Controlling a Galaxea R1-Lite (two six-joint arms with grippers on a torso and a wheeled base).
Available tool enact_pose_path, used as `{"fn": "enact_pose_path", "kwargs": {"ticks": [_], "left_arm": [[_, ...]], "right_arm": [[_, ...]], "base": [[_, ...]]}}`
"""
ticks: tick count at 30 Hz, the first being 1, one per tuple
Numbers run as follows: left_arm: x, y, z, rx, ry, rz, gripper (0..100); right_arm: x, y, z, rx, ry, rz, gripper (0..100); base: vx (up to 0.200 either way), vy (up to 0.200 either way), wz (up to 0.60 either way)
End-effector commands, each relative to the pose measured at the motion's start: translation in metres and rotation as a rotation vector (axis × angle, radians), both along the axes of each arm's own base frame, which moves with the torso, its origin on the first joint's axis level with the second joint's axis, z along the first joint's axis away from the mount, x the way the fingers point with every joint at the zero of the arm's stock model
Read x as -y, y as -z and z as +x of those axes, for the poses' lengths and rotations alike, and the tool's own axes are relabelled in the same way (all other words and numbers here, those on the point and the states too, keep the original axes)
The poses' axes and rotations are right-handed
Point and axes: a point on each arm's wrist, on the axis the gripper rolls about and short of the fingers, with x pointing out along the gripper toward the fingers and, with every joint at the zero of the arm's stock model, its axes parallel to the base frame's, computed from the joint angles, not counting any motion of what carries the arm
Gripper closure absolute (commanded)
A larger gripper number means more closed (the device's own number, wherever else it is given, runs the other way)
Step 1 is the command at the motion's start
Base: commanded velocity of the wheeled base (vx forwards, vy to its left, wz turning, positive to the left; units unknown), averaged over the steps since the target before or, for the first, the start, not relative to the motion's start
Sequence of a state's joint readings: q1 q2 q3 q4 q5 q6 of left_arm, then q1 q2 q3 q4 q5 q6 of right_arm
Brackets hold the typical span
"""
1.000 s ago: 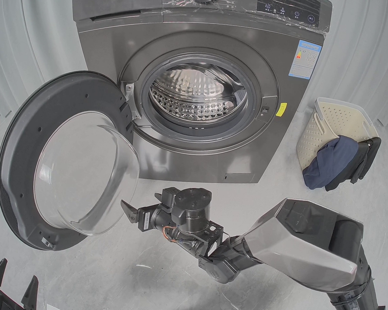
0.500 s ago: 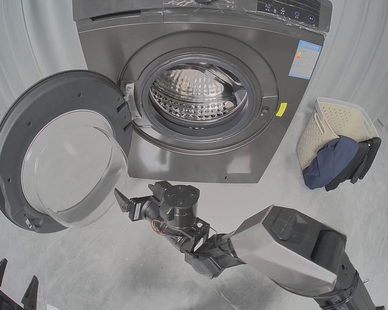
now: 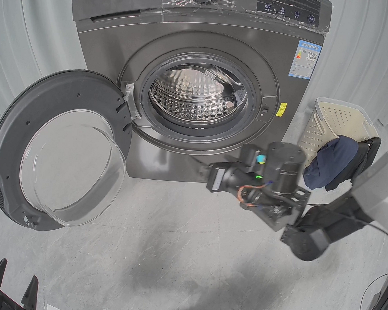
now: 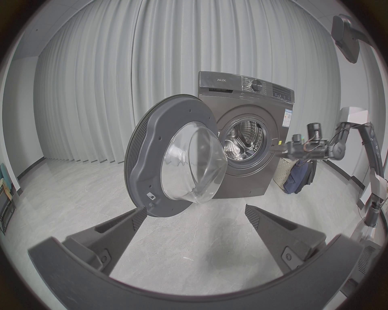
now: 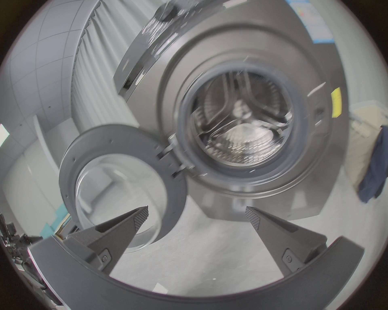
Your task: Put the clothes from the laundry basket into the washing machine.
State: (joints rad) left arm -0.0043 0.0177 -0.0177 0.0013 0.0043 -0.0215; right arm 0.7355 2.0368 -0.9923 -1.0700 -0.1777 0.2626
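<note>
The open washing machine (image 3: 106, 43) is empty, and the clothes (image 3: 332, 161) hang on the laundry basket (image 3: 337, 117) at the floor's right edge. The right end effector (image 5: 196, 212) and left end effector (image 4: 195, 210) are spread, holding nothing.

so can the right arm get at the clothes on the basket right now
probably yes: nothing stands between it and the clothes hanging over the basket rim, and the right pincer is open, though pointing away.
</note>
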Motion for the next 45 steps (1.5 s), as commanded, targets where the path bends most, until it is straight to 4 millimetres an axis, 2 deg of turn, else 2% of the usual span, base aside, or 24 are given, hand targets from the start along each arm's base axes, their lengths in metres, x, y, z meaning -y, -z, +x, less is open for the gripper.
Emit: {"fn": "enact_pose_path", "kwargs": {"ticks": [1, 3, 6, 8, 9, 10, 12, 13, 15, 17, 18, 19, 21, 25, 30, 33, 36, 39, 41, 45], "left_arm": [[0.0, 0.005, 0.0, -0.005, 0.0, 0.0, 0], [0.0, 0.005, 0.0, -0.005, 0.0, 0.0, 0], [0.0, 0.005, 0.0, -0.005, 0.002, 0.0, 0], [0.0, 0.005, 0.0, -0.005, 0.002, 0.0, 0], [0.0, 0.005, 0.0, -0.005, 0.002, 0.0, 0], [0.0, 0.005, 0.0, -0.005, 0.002, 0.0, 0], [0.0, 0.005, 0.0, -0.005, 0.002, -0.002, 0], [0.0, 0.005, 0.0, -0.005, 0.002, -0.002, 0], [0.0, 0.005, 0.0, -0.005, 0.002, -0.002, 0], [0.0, 0.005, 0.0, -0.005, 0.002, -0.002, 0], [0.0, 0.005, 0.0, -0.005, 0.002, -0.002, 0], [0.0, 0.005, 0.0, -0.005, 0.002, -0.002, 0], [0.0, 0.005, 0.0, -0.005, 0.003, -0.002, 0], [0.0, 0.005, 0.0, -0.005, 0.003, -0.002, 0], [0.0, 0.005, 0.0, -0.005, 0.003, -0.002, 0], [0.0, 0.005, 0.0, -0.005, 0.003, -0.002, 0], [0.0, 0.005, 0.0, -0.005, 0.005, -0.002, 0], [0.0, 0.005, 0.0, -0.005, 0.003, -0.002, 0], [0.0, 0.005, 0.0, -0.005, 0.003, -0.002, 0], [0.0, 0.005, 0.0, -0.005, 0.003, -0.002, 0]], "right_arm": [[0.186, -0.058, -0.114, 0.151, 0.366, 0.038, 0], [0.204, -0.051, -0.142, 0.167, 0.405, 0.029, 0], [0.227, -0.042, -0.17, 0.202, 0.479, 0.004, 0], [0.233, -0.038, -0.178, 0.208, 0.494, -0.009, 0], [0.242, -0.026, -0.191, 0.21, 0.52, -0.052, 0], [0.244, -0.024, -0.193, 0.209, 0.525, -0.061, 0], [0.251, -0.006, -0.21, 0.201, 0.55, -0.125, 0], [0.251, -0.006, -0.21, 0.201, 0.55, -0.125, 0], [0.257, -0.001, -0.232, 0.191, 0.573, -0.124, 0], [0.258, 0.005, -0.245, 0.183, 0.576, -0.129, 0], [0.258, 0.015, -0.259, 0.155, 0.569, -0.151, 0], [0.258, 0.016, -0.26, 0.153, 0.567, -0.152, 0], [0.259, 0.036, -0.286, 0.144, 0.534, -0.165, 0], [0.258, 0.055, -0.303, 0.125, 0.472, -0.169, 0], [0.256, 0.074, -0.313, 0.086, 0.402, -0.193, 0], [0.255, 0.076, -0.316, 0.083, 0.401, -0.193, 0], [0.259, 0.075, -0.316, 0.06, 0.567, -0.203, 0], [0.26, 0.076, -0.316, 0.055, 0.624, -0.214, 0], [0.26, 0.076, -0.316, 0.063, 0.607, -0.224, 0], [0.256, 0.075, -0.316, 0.087, 0.458, -0.232, 0]], "base": [[0.0, 0.0, 0.0], [0.0, 0.0, 0.0], [0.0, 0.0, 0.0], [0.0, 0.0, 0.0], [0.0, 0.0, 0.0], [0.0, 0.0, 0.0], [0.0, 0.0, 0.0], [0.0, 0.0, 0.0], [0.0, 0.0, 0.0], [0.0, 0.0, 0.0], [0.0, 0.0, 0.0], [0.0, 0.0, 0.0], [0.0, 0.0, 0.0], [0.0, 0.0, 0.0], [0.0, 0.0, 0.0], [0.0, 0.0, 0.0], [0.0, 0.0, 0.0], [0.0, 0.0, 0.0], [0.0, 0.0, 0.0], [0.0, 0.0, 0.0]]}}
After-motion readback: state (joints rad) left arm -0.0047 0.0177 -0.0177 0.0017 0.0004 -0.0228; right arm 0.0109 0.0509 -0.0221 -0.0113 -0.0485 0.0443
